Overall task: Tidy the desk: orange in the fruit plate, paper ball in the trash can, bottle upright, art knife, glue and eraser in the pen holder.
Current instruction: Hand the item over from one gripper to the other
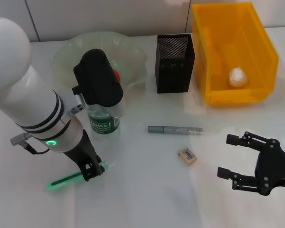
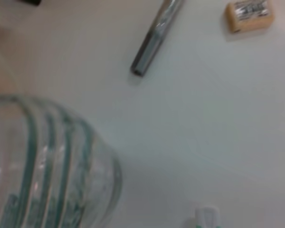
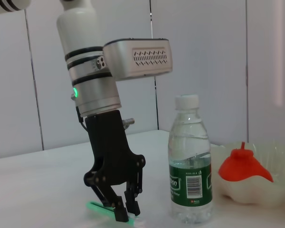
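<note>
My left gripper (image 1: 93, 170) is down at the table, fingers closed around a thin green stick (image 1: 71, 178) that lies flat; whether it is the art knife or the glue I cannot tell. In the right wrist view the left gripper (image 3: 127, 213) pinches that green stick (image 3: 97, 207). The bottle (image 1: 103, 122) stands upright just behind it. The orange (image 1: 116, 75) sits in the fruit plate (image 1: 71, 50). The paper ball (image 1: 237, 77) lies in the trash can (image 1: 218, 97). A slim grey stick (image 1: 175, 129) and the eraser (image 1: 187, 155) lie mid-table. My right gripper (image 1: 225, 156) hovers open, empty, right of the eraser.
The pen holder (image 1: 175, 64) stands between plate and trash can. The left wrist view shows the bottle (image 2: 47, 166), the grey stick (image 2: 154, 38), the eraser (image 2: 249, 14) and the green stick's white tip (image 2: 207, 218). A tiled wall runs behind the table.
</note>
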